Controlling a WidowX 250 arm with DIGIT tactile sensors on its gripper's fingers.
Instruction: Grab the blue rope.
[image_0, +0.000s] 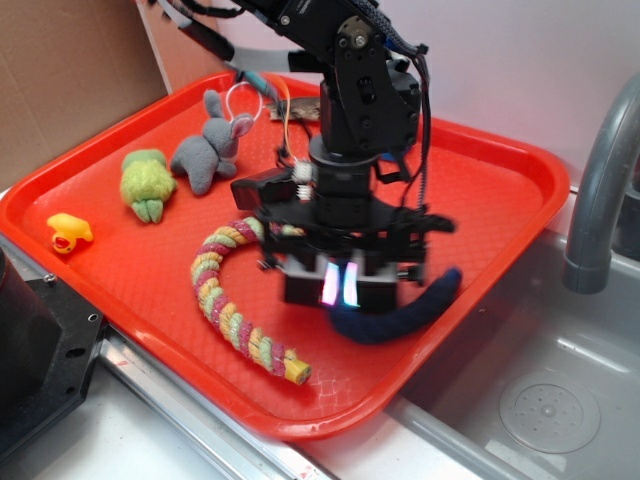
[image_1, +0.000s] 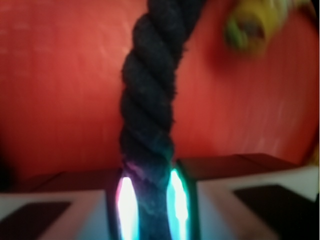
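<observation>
The blue rope (image_0: 405, 312) is thick, dark navy and twisted. It curves over the red tray (image_0: 120, 250) at the front right. My gripper (image_0: 338, 283) is shut on one end of it, with its glowing pads pressed on both sides. In the wrist view the blue rope (image_1: 149, 100) runs straight up from between the lit pads (image_1: 126, 202) of the gripper (image_1: 149, 205), over the red tray floor (image_1: 60, 90).
A pastel twisted rope (image_0: 228, 300) curls just left of the gripper; its blurred end (image_1: 247, 25) shows at the wrist view's top right. A grey plush rabbit (image_0: 208, 148), a green plush (image_0: 147, 180) and a yellow toy (image_0: 68, 231) lie at the tray's left. A sink faucet (image_0: 600, 180) stands right.
</observation>
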